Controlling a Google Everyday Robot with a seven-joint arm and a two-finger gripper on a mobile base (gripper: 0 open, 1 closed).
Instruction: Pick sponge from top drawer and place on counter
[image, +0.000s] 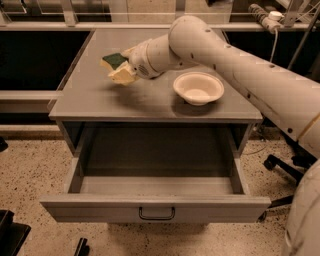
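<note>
Nearest: top drawer (100, 209) pulled fully out, flat grey front panel w/ thin dark wire handle (157, 215) at ctr; shallow matte grey inside, nothing seen in it. Speckled stone-look floor (30, 170) to either side. Above it, the counter (100, 100), flat matte grey rectangle. On its right half sits a round cream bowl (198, 88), smooth, upright. Left of the bowl and apart from it, the gripper (119, 69) hangs over the counter's left-rear area, opening to release the sponge (114, 60), w/ a cream finger (122, 76) on the near side. Sponge: small block, dark green scrub face up and tipped a bit toward camera, pale yellow foam edge below; long axis approx left-right, left end clear of the gripper. Soft shadow on the counter under it. Thick smooth off-white arm (240, 65) runs back to the right.
</note>
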